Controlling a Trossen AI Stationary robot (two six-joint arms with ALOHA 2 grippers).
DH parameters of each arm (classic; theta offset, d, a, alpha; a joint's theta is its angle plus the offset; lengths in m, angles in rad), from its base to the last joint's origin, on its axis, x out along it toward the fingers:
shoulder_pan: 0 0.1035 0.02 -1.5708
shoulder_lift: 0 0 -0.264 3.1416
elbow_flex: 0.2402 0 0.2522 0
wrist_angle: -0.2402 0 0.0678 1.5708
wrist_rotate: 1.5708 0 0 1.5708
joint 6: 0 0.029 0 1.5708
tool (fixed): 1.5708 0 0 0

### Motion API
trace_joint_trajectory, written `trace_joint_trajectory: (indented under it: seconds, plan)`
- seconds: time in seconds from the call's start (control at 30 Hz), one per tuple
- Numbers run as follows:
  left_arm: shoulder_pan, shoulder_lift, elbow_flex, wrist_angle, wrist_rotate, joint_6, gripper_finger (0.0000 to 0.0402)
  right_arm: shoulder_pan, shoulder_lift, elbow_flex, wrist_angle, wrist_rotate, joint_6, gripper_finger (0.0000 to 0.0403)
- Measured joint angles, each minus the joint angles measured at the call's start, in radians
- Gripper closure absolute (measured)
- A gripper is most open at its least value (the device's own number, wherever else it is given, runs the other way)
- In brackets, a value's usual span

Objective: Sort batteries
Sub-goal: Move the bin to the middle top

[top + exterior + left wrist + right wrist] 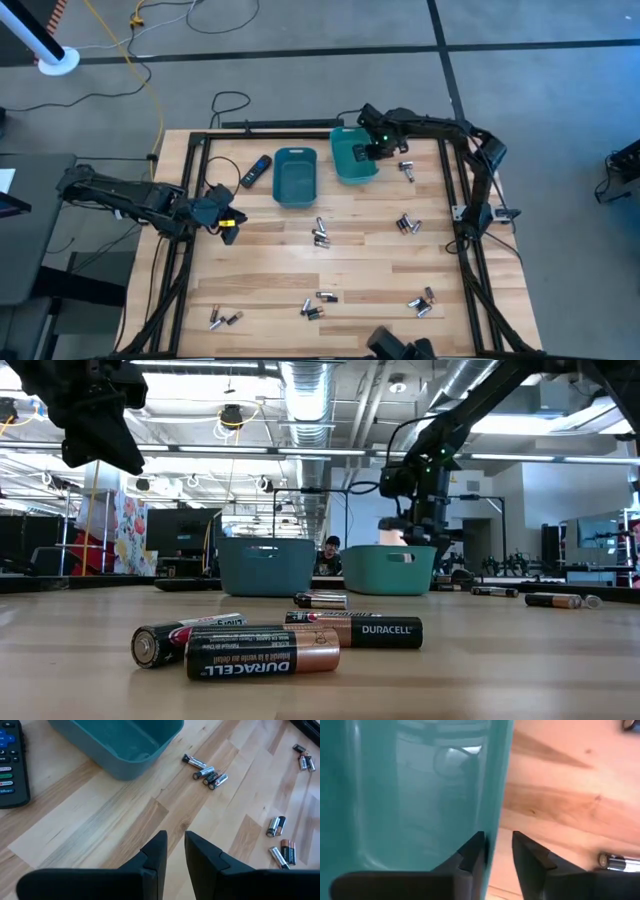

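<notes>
Right tool (372,150) hanging over the green plastic bin (352,165) at the back of the pale wooden surface (350,260), fingers straddling its rim, a narrow gap between them, gripping nothing visible. Left tool (228,224) raised over the surface's left edge, fingers nearly together, nothing between them. Small cylindrical batteries (320,237), silvery or dark with copper ends, scattered in loose clusters across the middle, right and front of the surface. Blue plastic bin (294,175) just left of the green one; black remote control (256,171) beside it.
</notes>
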Motion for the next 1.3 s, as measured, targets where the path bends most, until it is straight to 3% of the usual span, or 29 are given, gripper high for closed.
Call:
trace_joint_trajectory:
  seconds: [0.13, 0.2, 0.53, 0.7, 0.93, 1.3]
  plan:
    - [0.000, 0.000, 0.000, -0.001, 0.000, -0.032, 0.0340, 0.034, 0.004, 0.000, -0.019, 0.000, 0.013, 0.0376]
    - [0.000, 0.000, 0.000, -0.001, 0.000, -0.040, 0.0340, 0.056, 0.001, 0.001, -0.018, -0.007, 0.047, 0.0389]
    - [0.001, 0.000, 0.000, -0.001, -0.023, -0.035, 0.0340, 0.242, -0.005, 0.001, -0.085, -0.003, 0.268, 0.0398]
    - [0.001, 0.000, 0.000, -0.001, -0.024, -0.028, 0.0340, 0.309, -0.005, 0.001, -0.088, 0.047, 0.424, 0.0398]
    - [0.001, 0.000, 0.000, -0.001, -0.019, 0.012, 0.0340, 0.302, -0.005, 0.001, -0.115, 0.076, 0.525, 0.0397]
    - [0.001, 0.000, 0.000, -0.001, -0.018, 0.086, 0.0340, 0.295, -0.005, 0.001, -0.137, 0.080, 0.546, 0.0390]
